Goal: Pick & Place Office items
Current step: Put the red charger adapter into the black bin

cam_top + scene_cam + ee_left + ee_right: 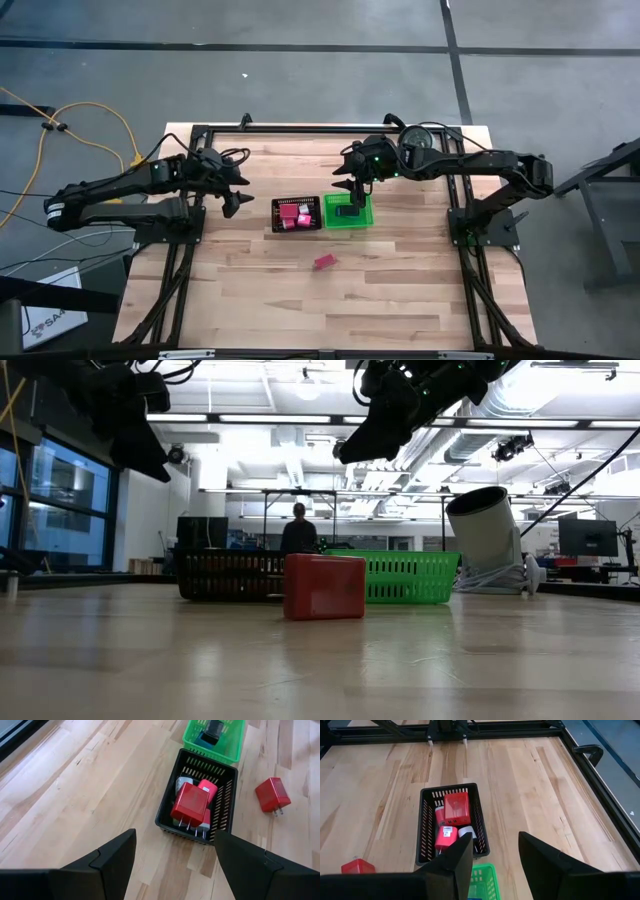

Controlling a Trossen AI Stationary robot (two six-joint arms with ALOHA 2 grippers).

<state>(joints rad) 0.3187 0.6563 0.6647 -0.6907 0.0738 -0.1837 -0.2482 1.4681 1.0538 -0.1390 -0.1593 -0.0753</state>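
Note:
A red block (324, 261) lies alone on the wood near the table's middle; in the low view this red block (323, 587) stands in front of both trays. The black mesh tray (297, 228) holds red, pink and white pieces (190, 802). The green bin (347, 224), touching its right side, holds a dark and teal piece (212, 732). My left gripper (175, 840) hangs open above the table, left of the black tray. My right gripper (495, 845) hangs open above the green bin's far side, touching nothing.
A shiny silver round object (487, 538) stands near the table's far right corner. Black frame rails (330, 128) run along the far and side edges. Bare wood spreads toward the near edge. A person (298, 530) stands far off in the room.

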